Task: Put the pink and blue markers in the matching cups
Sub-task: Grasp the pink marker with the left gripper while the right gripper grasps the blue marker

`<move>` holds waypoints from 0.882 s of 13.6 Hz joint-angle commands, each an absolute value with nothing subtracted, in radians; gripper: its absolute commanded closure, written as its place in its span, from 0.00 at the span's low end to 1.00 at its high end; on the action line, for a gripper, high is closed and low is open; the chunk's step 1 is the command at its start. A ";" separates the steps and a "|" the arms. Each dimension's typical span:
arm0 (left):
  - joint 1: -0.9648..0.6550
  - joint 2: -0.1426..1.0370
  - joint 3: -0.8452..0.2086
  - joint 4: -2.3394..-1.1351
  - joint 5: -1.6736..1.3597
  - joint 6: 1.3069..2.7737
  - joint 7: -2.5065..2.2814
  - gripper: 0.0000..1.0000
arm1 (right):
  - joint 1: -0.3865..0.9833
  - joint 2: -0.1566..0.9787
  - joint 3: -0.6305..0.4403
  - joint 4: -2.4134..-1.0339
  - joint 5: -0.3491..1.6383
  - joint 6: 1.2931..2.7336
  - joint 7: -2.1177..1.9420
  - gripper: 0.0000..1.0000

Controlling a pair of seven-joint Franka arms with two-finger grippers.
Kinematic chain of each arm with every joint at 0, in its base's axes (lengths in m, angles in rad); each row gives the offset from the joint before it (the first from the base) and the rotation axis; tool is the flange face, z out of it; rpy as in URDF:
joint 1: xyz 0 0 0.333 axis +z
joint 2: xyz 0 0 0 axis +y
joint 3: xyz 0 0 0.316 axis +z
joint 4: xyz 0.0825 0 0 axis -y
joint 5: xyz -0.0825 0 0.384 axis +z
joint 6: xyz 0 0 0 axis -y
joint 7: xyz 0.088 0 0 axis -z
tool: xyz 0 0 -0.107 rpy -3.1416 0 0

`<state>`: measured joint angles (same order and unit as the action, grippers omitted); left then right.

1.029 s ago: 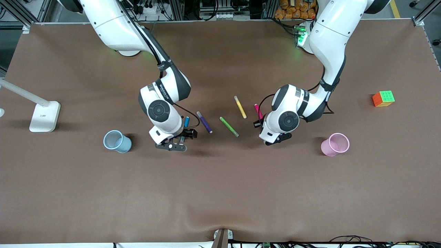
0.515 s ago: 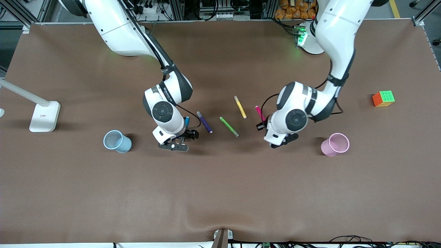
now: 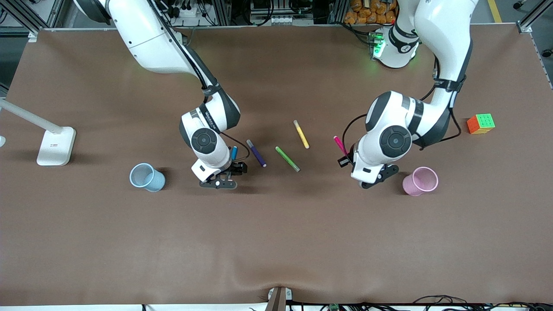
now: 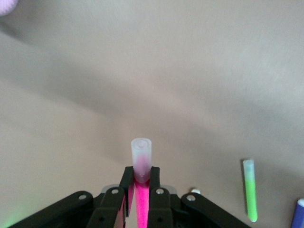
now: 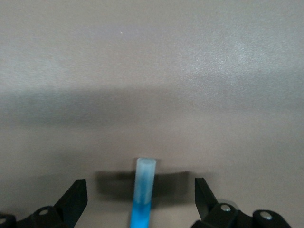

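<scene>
Lowest in the front frame among the task's things, the pink cup (image 3: 420, 181) stands upright on the brown tabletop (image 3: 276, 242), right of centre, and the blue cup (image 3: 147, 177) stands left of centre at about the same height in the frame, toward the right arm's end.

Just beside the pink cup, on its frame-left side, the left pincer (image 3: 372, 178) hangs over the tabletop with its fingers clamped on the pink marker (image 3: 340, 145). In the left wrist view the two black fingers (image 4: 156, 187) pinch the magenta barrel, and the pale cap (image 4: 141, 159) juts out past the fingertips.

Between the blue cup and the loose pens, the right pincer (image 3: 220, 178) sits low with its fingers spread wide. The blue marker (image 5: 143, 194) lies on the tabletop between them, touched by neither finger (image 5: 76, 199); its pale cap points away from the wrist.

A little higher in the frame, near the centre, three pens lie apart from one another: a purple pen (image 3: 256, 153) just beside the right arm's wrist, a green pen (image 3: 287, 159) next to it, and a yellow pen (image 3: 301, 134) higher still.

At the right edge sits a coloured puzzle cube (image 3: 481, 123); at the left edge stands a white lamp base (image 3: 56, 146).
</scene>
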<state>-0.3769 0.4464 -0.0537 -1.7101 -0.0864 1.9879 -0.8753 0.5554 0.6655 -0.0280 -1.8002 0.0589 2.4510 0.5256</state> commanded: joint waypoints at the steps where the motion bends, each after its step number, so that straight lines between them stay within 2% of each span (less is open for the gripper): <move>1: -0.345 0.419 -0.057 -1.639 -0.032 1.898 -0.900 1.00 | 0.555 0.657 -0.025 -1.825 0.060 2.473 0.535 0.00; 3: -0.327 0.419 -0.058 -1.589 -0.008 1.852 -0.899 1.00 | 0.568 0.657 -0.025 -1.824 0.060 2.471 0.592 0.00; 7: -0.241 0.377 -0.057 -1.565 0.018 1.813 -0.882 1.00 | 0.569 0.655 -0.028 -1.816 0.058 2.471 0.592 0.00; 12: -0.209 0.348 -0.058 -1.545 0.084 1.746 -0.816 1.00 | 0.566 0.655 -0.028 -1.807 0.052 2.473 0.592 0.00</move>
